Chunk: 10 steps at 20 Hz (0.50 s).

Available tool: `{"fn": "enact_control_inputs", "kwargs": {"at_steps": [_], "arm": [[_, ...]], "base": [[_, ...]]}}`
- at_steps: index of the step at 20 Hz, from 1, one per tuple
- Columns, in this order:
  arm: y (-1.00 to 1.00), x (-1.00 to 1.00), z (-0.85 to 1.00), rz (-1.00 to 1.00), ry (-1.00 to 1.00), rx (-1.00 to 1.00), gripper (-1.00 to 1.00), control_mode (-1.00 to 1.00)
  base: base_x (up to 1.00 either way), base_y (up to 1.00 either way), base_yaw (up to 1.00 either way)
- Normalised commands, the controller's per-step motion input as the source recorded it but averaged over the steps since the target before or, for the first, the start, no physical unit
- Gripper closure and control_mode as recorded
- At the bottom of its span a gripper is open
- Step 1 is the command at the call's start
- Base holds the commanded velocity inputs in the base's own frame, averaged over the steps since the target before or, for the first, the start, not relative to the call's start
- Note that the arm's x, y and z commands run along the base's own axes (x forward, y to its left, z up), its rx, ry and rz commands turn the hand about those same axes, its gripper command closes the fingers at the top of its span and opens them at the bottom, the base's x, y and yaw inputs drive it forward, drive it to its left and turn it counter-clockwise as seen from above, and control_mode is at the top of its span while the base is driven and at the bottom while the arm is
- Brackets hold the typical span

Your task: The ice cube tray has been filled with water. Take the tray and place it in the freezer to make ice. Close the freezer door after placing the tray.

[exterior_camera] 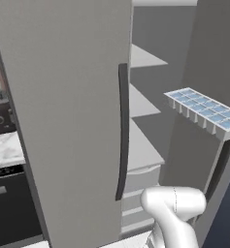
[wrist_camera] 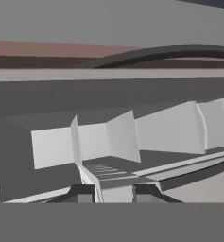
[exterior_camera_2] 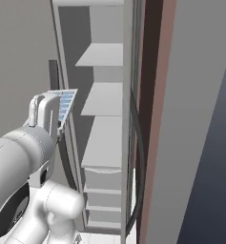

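Gripper (wrist_camera: 113, 193) clamps ice cube tray (exterior_camera: 204, 112) by its near end; you carry it level, long axis toward 12 o'clock, into open freezer (exterior_camera_2: 102, 105), shelves dead ahead.

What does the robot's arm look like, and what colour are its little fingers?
The arm is glossy white, built from fat rounded tubes with bulgy elbows. One joint has a dark ring near the bottom of the right base view. A thin seam runs around the white elbow. The end effector has two small dark, blocky fingertips.
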Motion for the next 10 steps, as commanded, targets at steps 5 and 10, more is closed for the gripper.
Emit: {"fn": "enact_control_inputs", "kwargs": {"at_steps": [5,10], "arm": [[0.0,0.0,0.0,0.0,0.0,0.0,1.0,1.0],[0.0,0.0,0.0,0.0,0.0,0.0,1.0,1.0]], "base": [[0.32,-0.32,-0.06],[0.51,-0.11,-0.02]]}}
